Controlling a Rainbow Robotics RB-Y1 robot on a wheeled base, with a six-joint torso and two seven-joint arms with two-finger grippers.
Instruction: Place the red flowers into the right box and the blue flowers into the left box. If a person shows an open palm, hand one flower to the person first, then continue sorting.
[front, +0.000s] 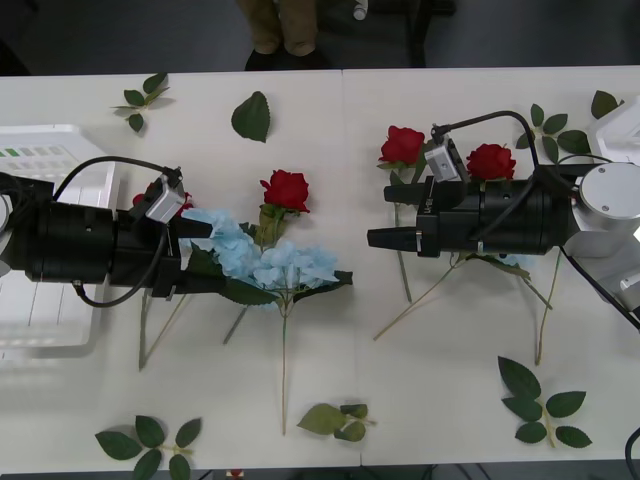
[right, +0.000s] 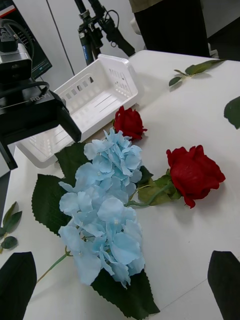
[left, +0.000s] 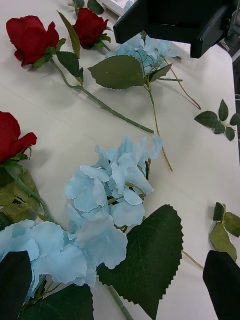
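Blue flowers (front: 270, 262) (right: 105, 200) (left: 110, 200) lie mid-table, and my left gripper (front: 205, 255) (left: 117, 255) is open at their left end, black fingers on either side of the petals. One red rose (front: 287, 188) (right: 192, 172) (left: 10, 135) rests just behind them, and another (right: 128, 122) sits beside the left arm. My right gripper (front: 375, 238) (right: 120, 255) hangs open and holds nothing, right of centre, pointing at the blue flowers. Two red roses (front: 402, 145) (front: 490, 160) (left: 30, 37) lie by it, with a blue cluster (left: 145, 50) under the arm. The left box (front: 50, 140) (right: 100, 95) and the right box (front: 620, 120) stand at the table's ends.
Loose green leaf sprigs lie scattered: one (front: 250, 115) at the back, others (front: 145, 95) (front: 540, 400) (front: 150, 445) (front: 340, 420) toward the corners and front edge. A person's legs (front: 280, 25) stand behind the table's far edge.
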